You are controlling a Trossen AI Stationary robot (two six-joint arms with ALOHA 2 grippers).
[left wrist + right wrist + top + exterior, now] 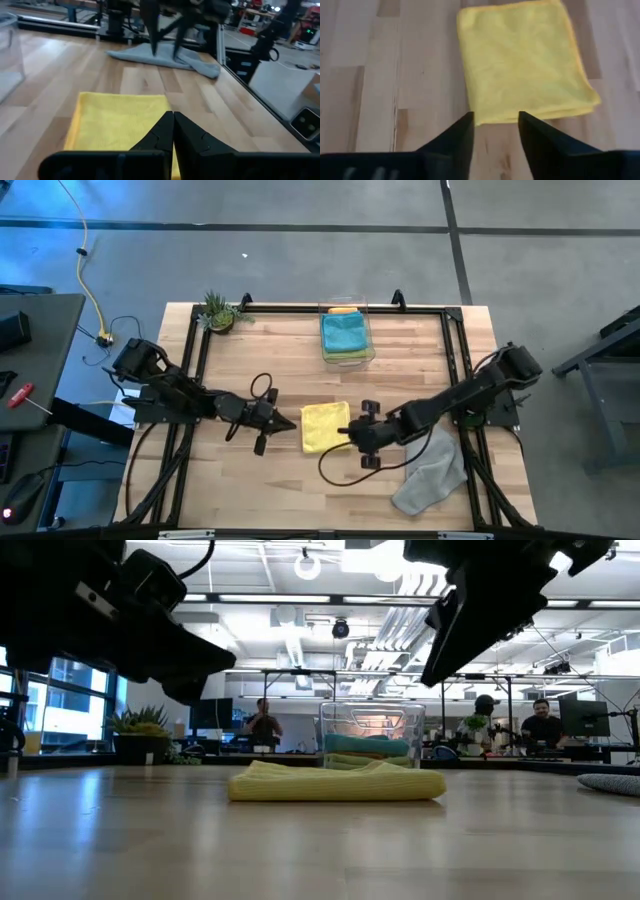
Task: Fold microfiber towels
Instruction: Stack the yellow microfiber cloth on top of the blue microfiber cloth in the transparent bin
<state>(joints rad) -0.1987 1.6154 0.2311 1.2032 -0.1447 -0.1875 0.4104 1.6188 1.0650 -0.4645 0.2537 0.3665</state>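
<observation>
Folded yellow towel point(325, 426) lying mid-table toward the front edge, squarely between both grippers; right gripper point(495, 125) nearer, fingers parted and empty just beside its edge; left gripper point(173, 131) pinched shut, empty, slightly farther off

free: bare table point(270, 370) between both arms | blocked: yellow towel point(325, 426) centre, clear bin point(347, 332) behind it, grey towel point(432, 472) right, seemingly loose | plant point(217, 312) far-left corner
</observation>
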